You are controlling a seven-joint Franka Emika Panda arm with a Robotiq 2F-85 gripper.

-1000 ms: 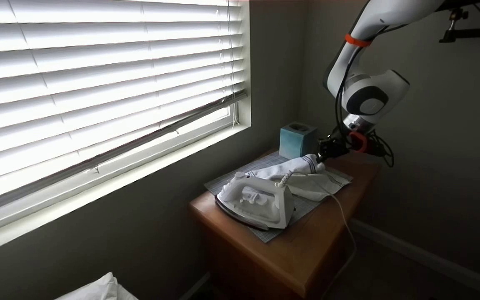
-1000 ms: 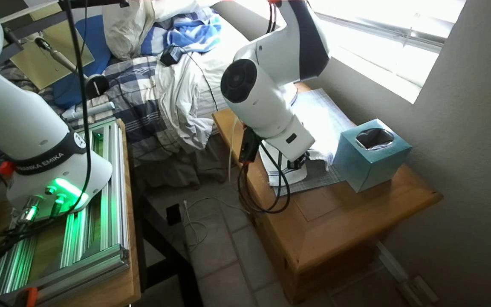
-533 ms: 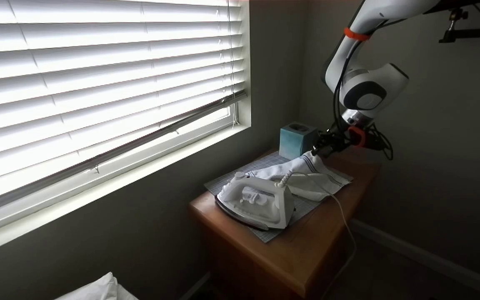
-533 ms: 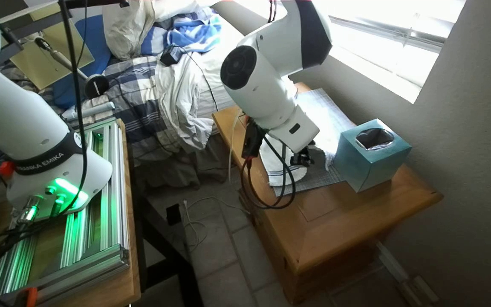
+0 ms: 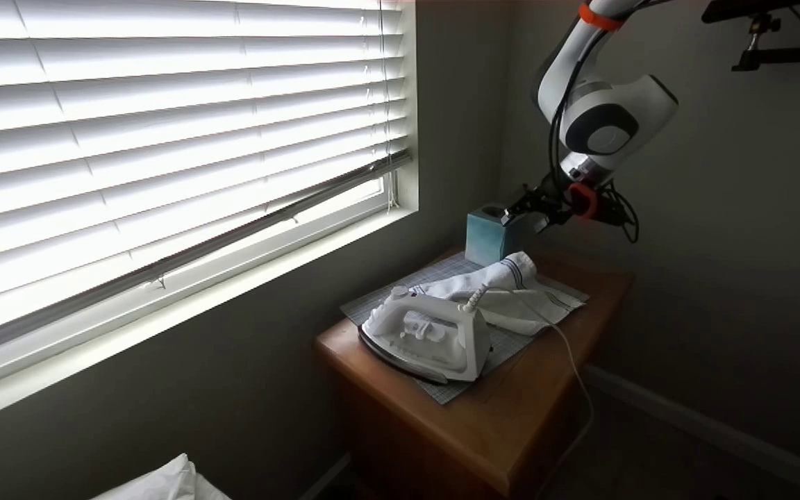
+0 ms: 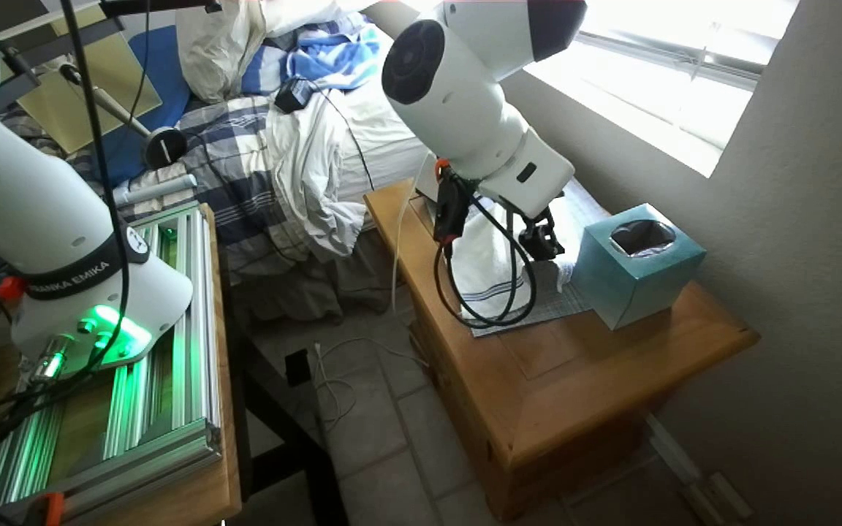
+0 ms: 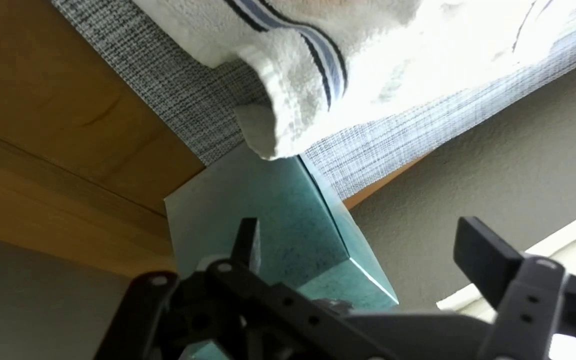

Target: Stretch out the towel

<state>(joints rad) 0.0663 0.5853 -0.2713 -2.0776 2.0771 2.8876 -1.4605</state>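
Observation:
The towel (image 5: 521,312) is white with dark blue stripes and lies rumpled on a grey mat, partly folded over itself. In the wrist view, a striped end of the towel (image 7: 388,30) curls up, its edge beside the tissue box. Above that end, my gripper (image 5: 523,221) hangs in the air, apart from the cloth. Its fingers stand wide apart in the wrist view, and nothing is between the tips of the gripper (image 7: 360,237). The arm and its cables cover part of the towel (image 6: 485,252) in an exterior view.
A teal tissue box (image 6: 626,263) stands close by the towel and below the gripper. A white iron (image 5: 428,337) sits beside the towel, its cord (image 5: 573,361) hanging off the wooden table (image 6: 574,372). The mat (image 7: 188,100) lies beside the wall under the window.
The gripper was at the towel's raised corner; it has opened, let go and risen clear of the cloth. The towel stays on the mat, its corner still sticking up.

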